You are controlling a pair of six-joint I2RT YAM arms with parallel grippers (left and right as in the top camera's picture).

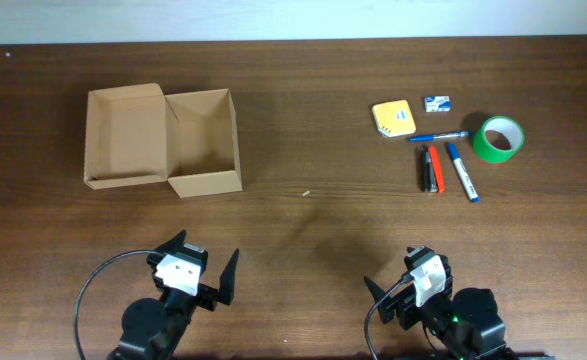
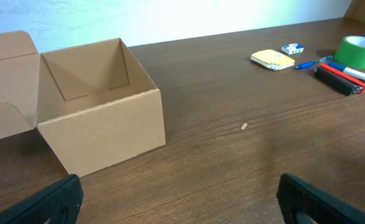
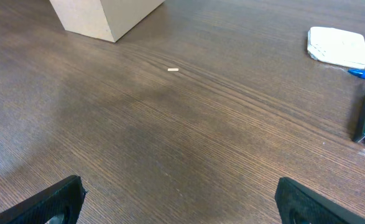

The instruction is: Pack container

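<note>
Left gripper (image 1: 208, 252): black fingers spread wide, nothing between them; held raised at the near table edge.
Right gripper (image 1: 405, 275): black fingers also wide apart, empty; near edge, right side.
Container (image 1: 208, 183): one; matte brown cardboard, rectangular, plain faces; stood on the left part of the table, open, well apart from both grippers.
Lid flap (image 1: 125, 135): one; same cardboard, hinged, folded out to the box's left.
Table (image 1: 303, 230): dark brown wood grain with fine streaks.
Tape roll (image 1: 498, 138): one; green ring, smooth, lay flat at the far right.
Blue pen (image 1: 438, 136): one; slim, lay crosswise just beside the tape roll.
Markers: three, side by side below the pen; black marker (image 1: 425, 170), red marker (image 1: 435, 168), white marker (image 1: 461, 170) with blue ends.
Yellow pad (image 1: 393, 117): one; rounded square, flat, paler edge.
Blue-white packet (image 1: 437, 102): one; small rectangle; print was too small to read.
Scrap (image 1: 306, 193): one; tiny pale fleck on bare wood between the box and the stationery.
Readable writing: could not tell any.
</note>
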